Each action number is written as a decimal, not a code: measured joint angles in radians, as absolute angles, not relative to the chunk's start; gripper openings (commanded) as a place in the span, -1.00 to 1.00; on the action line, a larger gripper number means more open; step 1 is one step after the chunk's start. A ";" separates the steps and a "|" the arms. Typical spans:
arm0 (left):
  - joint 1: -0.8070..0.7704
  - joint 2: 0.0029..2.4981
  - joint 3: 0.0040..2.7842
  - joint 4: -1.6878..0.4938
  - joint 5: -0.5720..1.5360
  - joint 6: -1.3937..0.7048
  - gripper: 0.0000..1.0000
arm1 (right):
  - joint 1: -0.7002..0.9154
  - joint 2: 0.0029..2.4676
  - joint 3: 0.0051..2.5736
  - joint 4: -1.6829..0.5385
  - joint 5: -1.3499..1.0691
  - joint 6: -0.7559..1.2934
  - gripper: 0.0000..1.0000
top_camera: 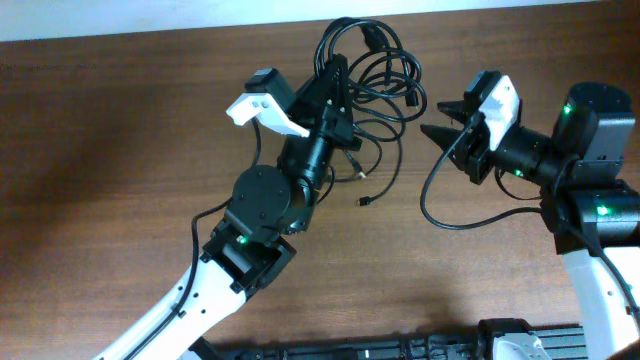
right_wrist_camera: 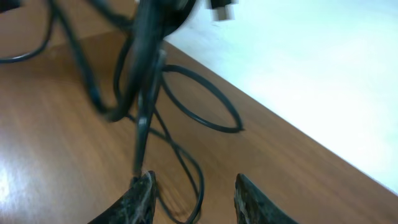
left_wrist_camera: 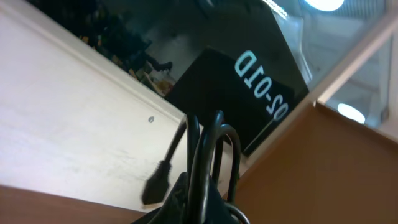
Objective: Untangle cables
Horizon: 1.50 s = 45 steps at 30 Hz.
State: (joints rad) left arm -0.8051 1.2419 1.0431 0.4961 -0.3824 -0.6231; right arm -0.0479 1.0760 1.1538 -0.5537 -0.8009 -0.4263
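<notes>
1. Pincer of the left arm [top_camera: 337,75] is closed on the tangled thin black cables [top_camera: 375,72], their loops spread near the far edge of the brown wooden surface [top_camera: 120,160].
2. Right pincer [top_camera: 440,118] is partly open, empty, just beside the tangle.

The overhead view is sharp and evenly lit, with the table [top_camera: 90,150] dimmer at the left. In the right wrist view the cables [right_wrist_camera: 92,93] are smeared by blur. Ceiling lamps [left_wrist_camera: 351,113] glare in the left wrist view.
</notes>
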 measured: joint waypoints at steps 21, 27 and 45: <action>-0.806 1.242 1.043 0.507 -0.045 -0.234 -1.00 | -0.048 0.998 1.151 -0.340 -0.996 -0.392 -0.22; -0.808 1.239 1.043 0.575 -0.240 -0.376 -1.00 | -0.048 0.999 1.151 -0.442 -1.075 -0.392 -0.51; -0.808 1.238 1.044 0.456 -0.016 -0.187 -1.00 | -0.048 0.999 1.148 -0.305 -1.045 -0.361 0.75</action>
State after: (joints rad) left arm -0.8078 1.2381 1.0435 0.4561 -0.0158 -0.1871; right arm -0.0479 0.9985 1.1481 -0.3054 -1.0447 -0.3614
